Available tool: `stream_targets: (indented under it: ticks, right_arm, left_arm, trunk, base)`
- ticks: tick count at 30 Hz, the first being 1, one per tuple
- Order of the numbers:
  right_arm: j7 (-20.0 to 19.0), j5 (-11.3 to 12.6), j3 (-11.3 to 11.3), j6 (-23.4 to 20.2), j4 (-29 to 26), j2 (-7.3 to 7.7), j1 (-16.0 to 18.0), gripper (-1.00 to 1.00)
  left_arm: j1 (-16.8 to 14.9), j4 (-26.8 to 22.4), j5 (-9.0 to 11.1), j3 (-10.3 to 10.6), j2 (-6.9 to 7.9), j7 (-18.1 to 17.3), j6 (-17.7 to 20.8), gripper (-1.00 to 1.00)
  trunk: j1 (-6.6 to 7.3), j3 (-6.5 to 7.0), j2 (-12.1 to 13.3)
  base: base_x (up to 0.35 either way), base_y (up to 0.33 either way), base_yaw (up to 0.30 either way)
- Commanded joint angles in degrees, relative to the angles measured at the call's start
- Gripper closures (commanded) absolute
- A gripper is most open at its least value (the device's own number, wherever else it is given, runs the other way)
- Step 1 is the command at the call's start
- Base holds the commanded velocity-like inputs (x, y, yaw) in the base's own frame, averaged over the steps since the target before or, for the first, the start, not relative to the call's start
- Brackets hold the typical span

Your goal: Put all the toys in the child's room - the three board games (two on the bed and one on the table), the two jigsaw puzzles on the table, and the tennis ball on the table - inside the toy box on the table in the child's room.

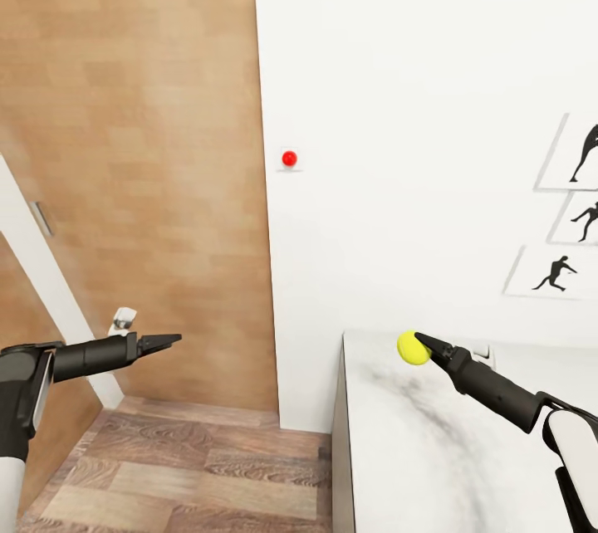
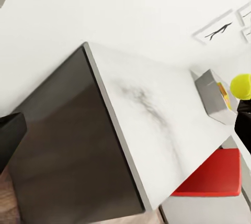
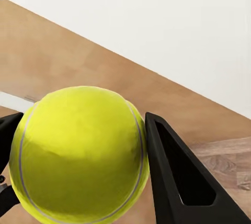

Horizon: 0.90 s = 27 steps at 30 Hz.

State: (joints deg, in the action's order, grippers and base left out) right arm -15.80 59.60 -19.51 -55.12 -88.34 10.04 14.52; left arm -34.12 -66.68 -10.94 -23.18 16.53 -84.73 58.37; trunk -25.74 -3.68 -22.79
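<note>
The yellow-green tennis ball (image 1: 409, 349) is held in the air over the far left corner of the pale marbled table (image 1: 399, 450). My right gripper (image 1: 418, 343) is shut on the tennis ball (image 3: 78, 156), with a black finger (image 3: 178, 177) pressed against its side. My left gripper (image 1: 166, 342) hangs open and empty over the wooden floor, left of the table and well clear of it. In the left wrist view the light grey toy box (image 2: 208, 92) stands on the table top (image 2: 151, 114) by the wall. The ball (image 2: 241, 85) hovers just in front of it. Something yellow shows inside the box.
A white wall with framed silhouette pictures (image 1: 555, 274) rises behind the table. A small red dot (image 1: 289, 158) marks the wall. A wooden door with a handle (image 1: 123, 320) stands at left above plank flooring (image 1: 166, 475). A red flat surface (image 2: 214, 177) lies below the table's near side.
</note>
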Motion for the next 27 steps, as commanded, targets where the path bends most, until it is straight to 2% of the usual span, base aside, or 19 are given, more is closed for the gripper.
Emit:
stream_targets:
  ticks: [1,7,12,22,27]
  right_arm:
    - [-0.35,-0.3,-0.09,-0.25,0.01,-0.01,0.07,1.0]
    - [-0.34,-0.28,-0.09,-0.25,0.01,-0.02,0.07,1.0]
    - [-0.31,-0.27,-0.08,-0.24,0.01,-0.02,0.07,1.0]
    - [-0.37,-0.27,-0.09,-0.25,0.0,-0.02,0.07,1.0]
    - [-0.36,-0.27,-0.09,-0.25,0.01,-0.02,0.07,1.0]
  left_arm:
    - [-0.07,-0.04,-0.61,-0.09,0.28,-1.12,0.6,-1.0]
    - [-0.07,-0.05,-1.03,-0.03,0.71,-4.11,0.52,-1.0]
    - [-0.07,-0.06,-1.07,-0.05,0.77,-4.41,0.51,-1.0]
    - [-0.07,-0.11,-0.71,-0.11,1.35,-4.48,0.51,-1.0]
    - [-0.07,-0.1,-0.71,-0.1,1.39,-4.48,0.51,-1.0]
  trunk:
    - [-0.04,-0.04,-0.12]
    - [-0.04,0.51,-0.12]
    - [-0.04,0.96,-0.12]
    - [-0.04,1.83,-0.12]
    - [-0.04,2.27,-0.12]
  base:
    - [-0.002,0.0,0.0]
    - [-0.049,0.0,-0.067]
    - [-0.219,0.0,-0.146]
    - [-0.03,0.0,-0.162]
    - [-0.237,0.0,-0.167]
